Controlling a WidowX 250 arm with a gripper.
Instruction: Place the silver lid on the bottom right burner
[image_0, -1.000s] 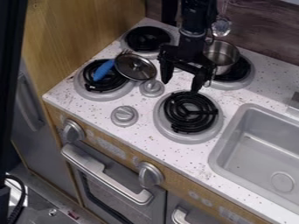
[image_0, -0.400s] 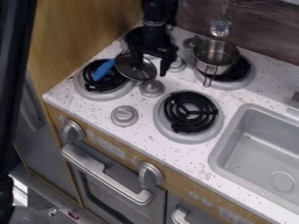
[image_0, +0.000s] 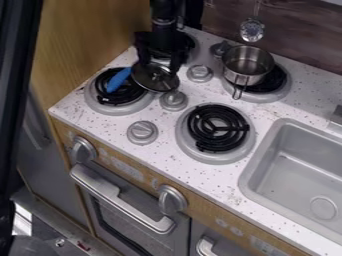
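The black gripper (image_0: 159, 64) hangs over the silver lid (image_0: 155, 79), its two fingers apart near the lid's back edge. Whether they touch the lid I cannot tell. The round lid lies tilted between the left burners, its near left part by the front left burner (image_0: 107, 102). At the front right, the bottom right burner (image_0: 215, 131) has a bare black coil with nothing on it.
A blue-handled utensil (image_0: 118, 79) lies on the front left burner beside the lid. A silver pot (image_0: 248, 64) stands on the back right burner. Knobs (image_0: 174, 100) rise between the burners, and the sink (image_0: 294, 160) is at the right.
From above the middle of the stove, the gripper has moved left to the lid, uncovering the pot and a back knob. The lid looks unmoved.
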